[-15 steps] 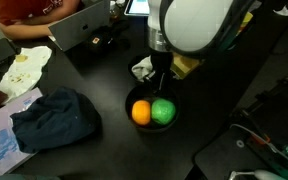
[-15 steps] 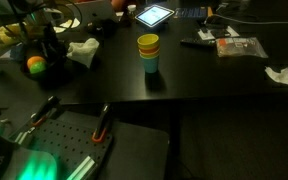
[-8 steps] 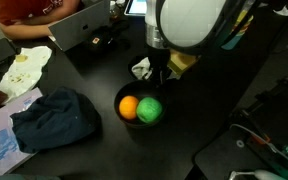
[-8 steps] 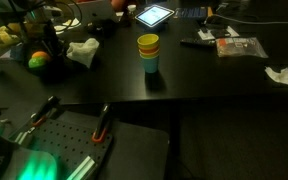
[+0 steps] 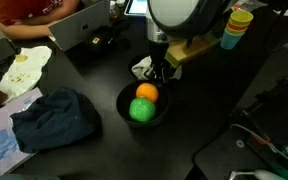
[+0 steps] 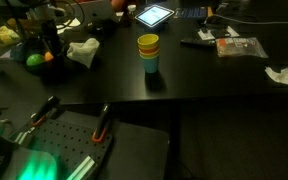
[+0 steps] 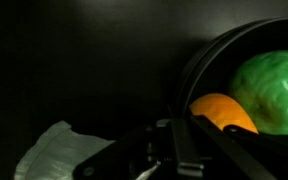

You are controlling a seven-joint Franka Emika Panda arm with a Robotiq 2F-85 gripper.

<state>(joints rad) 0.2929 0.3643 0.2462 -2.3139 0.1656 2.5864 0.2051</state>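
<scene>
Claw (image 5: pixel 160 77) pinches black bowl (image 5: pixel 121 102) rim; inside, orange ball (image 5: pixel 146 93) touching green ball (image 5: pixel 141 110).

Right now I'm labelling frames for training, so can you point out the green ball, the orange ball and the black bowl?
green ball (image 5: pixel 141 110), in an exterior view, centre of its top
orange ball (image 5: pixel 146 93), in an exterior view, its visible middle
black bowl (image 7: pixel 219 65), wrist view, bare inner wall
</scene>
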